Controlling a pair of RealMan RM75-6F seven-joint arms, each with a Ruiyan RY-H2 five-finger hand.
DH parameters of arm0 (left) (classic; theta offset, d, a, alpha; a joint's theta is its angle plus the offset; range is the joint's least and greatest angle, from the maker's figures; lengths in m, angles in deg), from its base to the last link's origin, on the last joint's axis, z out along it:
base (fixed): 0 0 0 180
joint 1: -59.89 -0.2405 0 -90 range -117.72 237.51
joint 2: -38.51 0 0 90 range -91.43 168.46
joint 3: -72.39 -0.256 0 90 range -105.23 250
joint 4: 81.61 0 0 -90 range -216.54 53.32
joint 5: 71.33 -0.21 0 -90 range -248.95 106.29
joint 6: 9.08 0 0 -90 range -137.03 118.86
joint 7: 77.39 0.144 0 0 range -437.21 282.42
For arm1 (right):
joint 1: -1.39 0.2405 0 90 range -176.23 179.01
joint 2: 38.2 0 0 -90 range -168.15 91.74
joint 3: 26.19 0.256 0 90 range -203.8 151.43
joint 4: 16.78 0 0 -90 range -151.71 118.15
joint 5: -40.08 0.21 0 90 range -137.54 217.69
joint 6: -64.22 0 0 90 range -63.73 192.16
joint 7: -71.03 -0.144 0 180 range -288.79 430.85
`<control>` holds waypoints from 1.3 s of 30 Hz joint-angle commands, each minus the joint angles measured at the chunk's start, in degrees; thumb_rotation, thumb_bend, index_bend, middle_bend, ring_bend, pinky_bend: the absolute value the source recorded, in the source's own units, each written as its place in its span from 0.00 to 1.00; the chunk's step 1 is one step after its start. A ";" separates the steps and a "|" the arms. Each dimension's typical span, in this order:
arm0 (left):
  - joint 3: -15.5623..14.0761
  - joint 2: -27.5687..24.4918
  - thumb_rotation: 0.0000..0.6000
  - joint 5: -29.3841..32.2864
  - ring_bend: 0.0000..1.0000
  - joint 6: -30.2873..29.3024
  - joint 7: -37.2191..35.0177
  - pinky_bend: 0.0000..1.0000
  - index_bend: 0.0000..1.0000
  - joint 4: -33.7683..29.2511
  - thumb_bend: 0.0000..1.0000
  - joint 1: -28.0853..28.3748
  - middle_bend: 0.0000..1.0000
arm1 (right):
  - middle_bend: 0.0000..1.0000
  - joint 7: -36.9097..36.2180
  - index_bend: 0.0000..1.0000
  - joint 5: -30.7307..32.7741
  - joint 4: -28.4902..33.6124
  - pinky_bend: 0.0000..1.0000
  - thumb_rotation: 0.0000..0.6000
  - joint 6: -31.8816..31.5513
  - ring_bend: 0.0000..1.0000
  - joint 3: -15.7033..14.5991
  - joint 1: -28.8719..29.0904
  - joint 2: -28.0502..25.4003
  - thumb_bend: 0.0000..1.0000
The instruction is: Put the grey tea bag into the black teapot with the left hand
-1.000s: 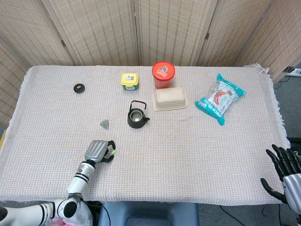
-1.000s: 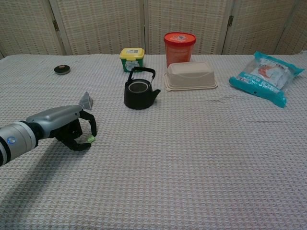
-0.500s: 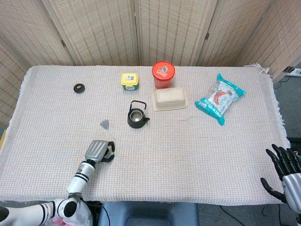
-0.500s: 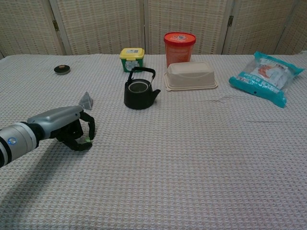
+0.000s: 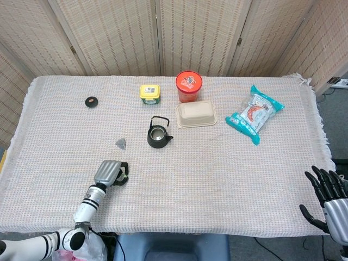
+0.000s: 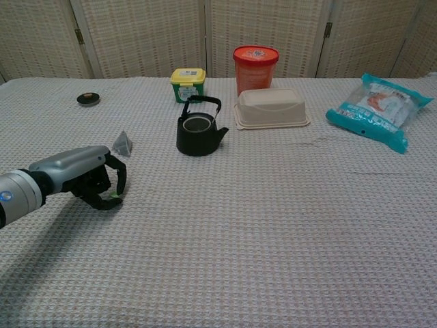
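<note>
The grey tea bag (image 5: 120, 143) lies on the cloth, a small pyramid left of the black teapot (image 5: 157, 135). The teapot stands upright with its lid off and its handle raised. In the chest view the tea bag (image 6: 123, 143) sits just beyond my left hand (image 6: 89, 179), apart from it, and the teapot (image 6: 198, 132) is further right. My left hand (image 5: 111, 173) rests low near the front edge with its fingers curled in. A small green bit shows at the fingertips and nothing else is in the hand. My right hand (image 5: 326, 201) hangs off the table's front right corner, fingers spread.
A small black lid (image 5: 91, 101) lies at the back left. Behind the teapot stand a yellow-lidded tub (image 5: 150, 92), a red-lidded cup (image 5: 188, 86) and a beige lunch box (image 5: 196, 113). A blue snack bag (image 5: 254, 113) lies at the right.
My left hand has slid a little to the left and slightly up, fingers still curled. The tea bag and teapot have not moved.
</note>
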 commanded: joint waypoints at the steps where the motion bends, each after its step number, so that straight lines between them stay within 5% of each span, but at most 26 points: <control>1: 0.06 -0.47 1.00 -0.26 1.00 -0.47 0.21 1.00 0.60 -0.42 0.39 -0.15 1.00 | 0.00 0.00 0.00 -0.02 0.01 0.00 1.00 -0.03 0.00 0.00 0.00 0.01 0.24; 15: 1.15 -9.63 1.00 -1.17 1.00 -7.45 15.43 1.00 0.60 -12.67 0.39 0.58 1.00 | 0.00 -1.66 0.00 0.00 -0.28 0.00 1.00 -0.55 0.00 -0.01 -0.12 -0.42 0.24; 28: 6.78 -17.85 1.00 6.02 1.00 -9.56 34.99 1.00 0.60 -24.74 0.39 7.34 1.00 | 0.00 -3.67 0.00 2.02 -0.12 0.00 1.00 0.44 0.00 0.73 0.34 -1.11 0.24; 39: 8.88 -20.55 1.00 10.17 1.00 -9.88 45.68 1.00 0.59 -26.74 0.39 14.61 1.00 | 0.00 -2.93 0.00 4.79 0.70 0.00 1.00 2.46 0.00 1.64 0.88 -1.11 0.24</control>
